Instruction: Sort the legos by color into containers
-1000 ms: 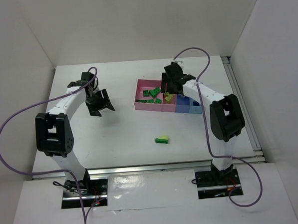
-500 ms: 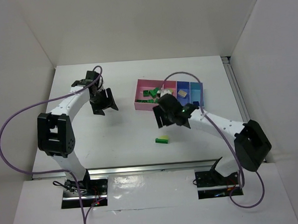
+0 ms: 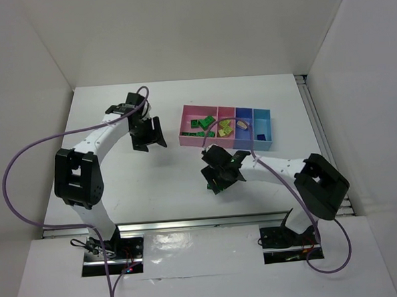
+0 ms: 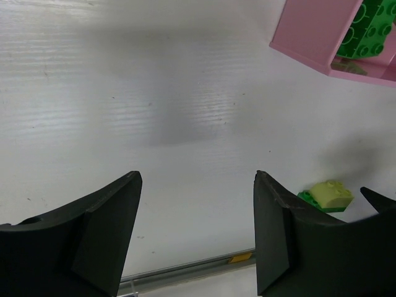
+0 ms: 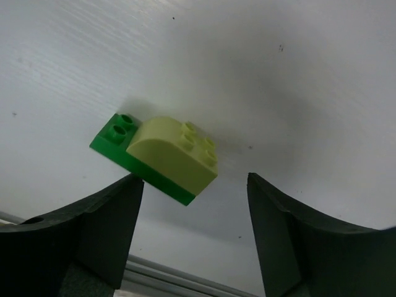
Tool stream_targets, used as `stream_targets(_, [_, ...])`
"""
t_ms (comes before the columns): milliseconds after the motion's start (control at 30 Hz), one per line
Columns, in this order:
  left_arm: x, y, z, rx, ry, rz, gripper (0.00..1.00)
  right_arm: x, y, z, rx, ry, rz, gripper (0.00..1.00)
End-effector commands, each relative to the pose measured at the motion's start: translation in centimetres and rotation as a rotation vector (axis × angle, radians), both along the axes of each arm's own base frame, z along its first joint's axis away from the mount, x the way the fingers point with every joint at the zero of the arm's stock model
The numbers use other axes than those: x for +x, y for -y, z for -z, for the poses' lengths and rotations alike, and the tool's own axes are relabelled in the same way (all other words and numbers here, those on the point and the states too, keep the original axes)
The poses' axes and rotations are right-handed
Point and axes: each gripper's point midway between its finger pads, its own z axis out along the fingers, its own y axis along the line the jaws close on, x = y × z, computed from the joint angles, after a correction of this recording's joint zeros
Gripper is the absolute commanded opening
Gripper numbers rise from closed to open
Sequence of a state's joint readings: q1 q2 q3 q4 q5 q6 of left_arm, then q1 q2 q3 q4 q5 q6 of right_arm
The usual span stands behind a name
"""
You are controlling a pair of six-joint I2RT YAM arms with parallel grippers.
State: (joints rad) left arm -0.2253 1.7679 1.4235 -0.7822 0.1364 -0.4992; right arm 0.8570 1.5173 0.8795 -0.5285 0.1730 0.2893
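- While I watch from the top view, the row of 4 containers [image 3: 182, 137] sits toward the far right of the bench [image 3: 120, 186]: 2 pink, 1 dark blue, 1 light blue.
- Green legos [image 3: 200, 125] lie in the 1st pink bin, lime legos [image 3: 224, 127] in the 2nd, and a tan lego [image 3: 240, 124] in the dark blue one.
- I see the right end effector [image 3: 217, 179] low over the bench on the near side of the bins, and the left end effector [image 3: 149, 134] just left of the pink end.
- On the left wrist view, my jaws are spread over bare bench, pinching nothing; the pink corner shows at top right.
- On the right wrist view, the jaws are spread too. The loose brick [image 5: 167, 154], a lime piece on a green plate, lies on the bench just ahead of the tips, not pinched.
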Motion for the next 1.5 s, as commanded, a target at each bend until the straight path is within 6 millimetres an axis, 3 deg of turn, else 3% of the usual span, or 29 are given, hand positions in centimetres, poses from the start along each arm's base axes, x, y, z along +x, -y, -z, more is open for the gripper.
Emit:
stream_targets(0, [0.6, 0.5, -0.9, -0.009, 0.022, 0.025, 0.76, 2.7, -1.3, -0.6, 0.05, 0.063, -0.031, 0.73])
stream_targets(200, [0.2, 0.9, -0.8, -0.014, 0.013, 0.047, 0.76, 3.3, -2.7, -0.1, 0.125, 0.047, -0.053, 0.63])
stream_targets(333, [-0.7, 2.8, 0.3, -0.087, -0.047, 0.158, 0.76, 3.7, -3.3, -0.6, 0.143, 0.065, -0.08, 0.66])
stream_targets(433, [-1.4, 4.2, 1.2, -0.168, -0.1, 0.205, 0.76, 3.7, -3.3, 0.3, 0.119, 0.048, -0.09, 0.68])
stream_targets(467, [-1.8, 4.3, 1.7, -0.18, -0.123, 0.208, 0.76, 3.6, -3.0, 0.4, 0.108, 0.043, -0.098, 0.67])
stream_targets(533, [-2.2, 4.5, 1.8, -0.196, -0.136, 0.213, 0.76, 3.6, -3.4, 0.4, 0.116, 0.035, -0.103, 0.54])
stream_targets(600, [-2.2, 4.7, 1.7, -0.209, -0.138, 0.217, 0.76, 3.6, -3.5, -0.6, 0.13, 0.044, -0.096, 0.4])
stream_targets(667, [-2.4, 5.5, 0.8, -0.261, -0.118, 0.259, 0.76, 3.5, -3.4, -1.7, 0.132, 0.046, -0.096, 0.33])
stream_targets(733, [-3.0, 6.9, -0.5, -0.386, -0.122, 0.321, 0.78, 4.0, -3.9, -4.1, 0.175, 0.086, -0.09, 0.27])
stream_targets(767, [-4.0, 8.6, -2.2, -0.529, -0.137, 0.387, 0.78, 3.8, -4.0, -4.8, 0.186, 0.082, -0.096, 0.25])
stream_targets(933, [-5.6, 11.4, -4.2, -0.697, -0.137, 0.49, 0.84, 3.6, -4.5, -8.7, 0.27, 0.136, -0.104, 0.25])
stream_targets(1100, [-7.0, 13.6, -6.6, -0.907, -0.133, 0.529, 0.85, 3.9, -4.6, -10.1, 0.305, 0.149, -0.085, 0.25])
stream_targets(1467, [-8.6, 16.4, -6.2, -0.977, -0.129, 0.585, 0.76, 4.2, -5.8, -11.6, 0.365, 0.149, -0.109, 0.25])
